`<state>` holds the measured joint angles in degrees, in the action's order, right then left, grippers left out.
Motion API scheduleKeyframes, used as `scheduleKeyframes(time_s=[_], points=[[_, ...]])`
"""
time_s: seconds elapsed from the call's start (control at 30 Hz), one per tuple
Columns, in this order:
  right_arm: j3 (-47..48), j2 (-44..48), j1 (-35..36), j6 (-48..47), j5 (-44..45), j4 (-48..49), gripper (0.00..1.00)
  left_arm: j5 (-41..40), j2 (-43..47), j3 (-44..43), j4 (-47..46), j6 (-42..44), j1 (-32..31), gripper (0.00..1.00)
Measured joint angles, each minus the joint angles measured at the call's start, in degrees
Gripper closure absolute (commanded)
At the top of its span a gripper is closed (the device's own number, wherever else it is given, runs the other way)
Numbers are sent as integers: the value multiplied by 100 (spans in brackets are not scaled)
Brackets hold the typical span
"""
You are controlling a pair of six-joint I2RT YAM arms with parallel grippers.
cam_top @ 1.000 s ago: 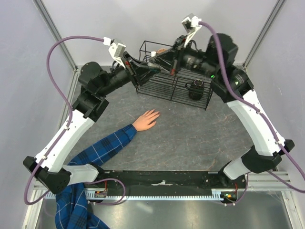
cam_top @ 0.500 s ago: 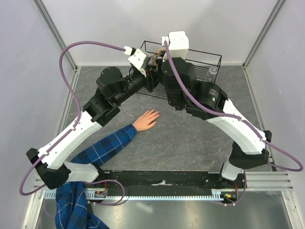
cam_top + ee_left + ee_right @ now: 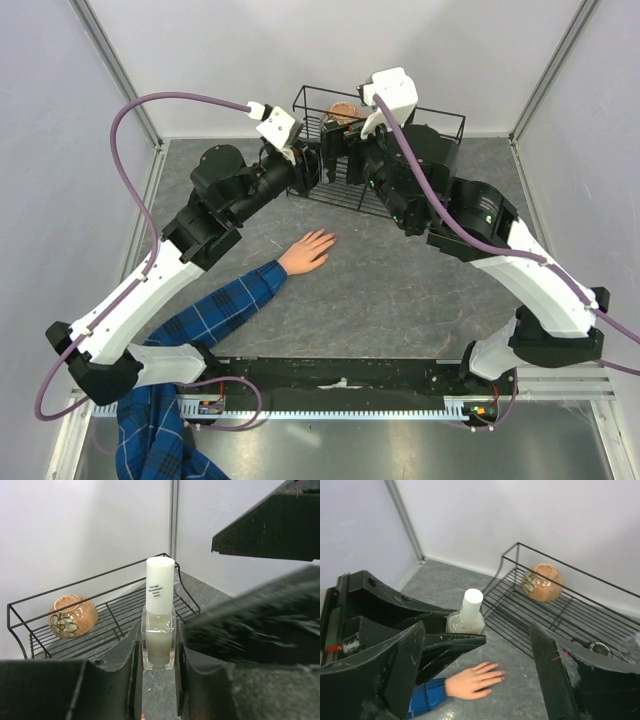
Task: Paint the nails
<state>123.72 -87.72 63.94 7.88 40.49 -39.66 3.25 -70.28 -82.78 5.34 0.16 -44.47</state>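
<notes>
A skin-coloured hand [image 3: 308,251] in a blue plaid sleeve lies flat on the grey floor, its nails [image 3: 330,239] pointing right. From the right wrist the hand [image 3: 472,681] and nails [image 3: 501,672] show below the arms. My left gripper [image 3: 159,636] is shut on a small clear bottle [image 3: 159,632] with a white cap [image 3: 160,584], held upright above the floor near the rack's left end. My right gripper [image 3: 477,632] is open wide, close to the bottle [image 3: 465,621], touching nothing. From above, both grippers [image 3: 312,172] [image 3: 345,165] meet and hide the bottle.
A black wire rack [image 3: 405,205] stands at the back. In it sits a brown floral bowl [image 3: 343,112], also seen as the bowl [image 3: 72,616] [image 3: 543,582] from both wrists. The sleeve [image 3: 215,315] runs down to the near left. Grey walls close in on all sides.
My right gripper went from shut to wide open while it turned almost in place near the bottle. The left arm still holds the bottle by the rack's left end.
</notes>
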Motion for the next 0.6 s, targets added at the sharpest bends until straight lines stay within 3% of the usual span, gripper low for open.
scheduleKeyframes(time_s=[0.13,0.33,0.43,0.6], points=[[-546,442,-402,33,-1110,162,5,608,48,-7,109,-214,289,98],[-885,678,-1786,114,-4500,144,6,2481,-11,-9,-44,-1318,1213,98],[-859,643,-2199,289,-5836,149,10,3344,-66,-9,-367,-1991,1541,98],[-839,573,-2728,763,-7197,411,23,4715,-291,-9,-1325,-3355,1676,98]])
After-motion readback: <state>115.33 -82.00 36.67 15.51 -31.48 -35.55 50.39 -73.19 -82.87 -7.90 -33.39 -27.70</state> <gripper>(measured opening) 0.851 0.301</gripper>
